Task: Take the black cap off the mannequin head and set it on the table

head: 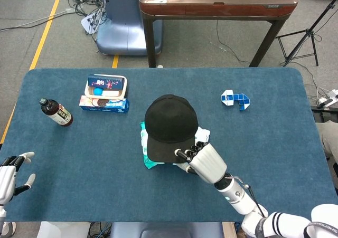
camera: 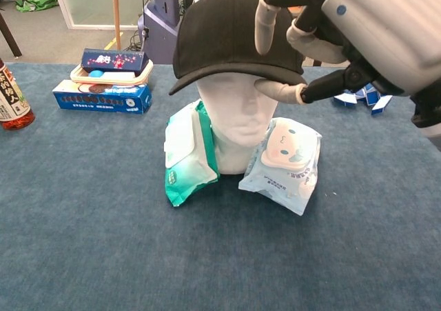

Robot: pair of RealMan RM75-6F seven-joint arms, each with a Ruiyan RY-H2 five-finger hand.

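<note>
At the middle of the surface, the right hand (camera: 358,32) has its fingers (camera: 265,21) clamped on the brim of the black cap (camera: 234,35): upper fingers press on top of the brim while the thumb sits beneath it, a pinch that lets the brim act as a lever. The cap is tipped up at the front, baring the white face of the mannequin head (camera: 238,121), yet its crown is not yet clear of the head, so the lift looks only partly done. Two wet-wipe packs, a green one (camera: 185,152) and a pale blue one (camera: 282,163), lean against the neck, probably to prop the head steady. Far off at the surface's near left corner, the left hand (head: 11,174) rests idle with fingers apart, holding nothing.
</note>
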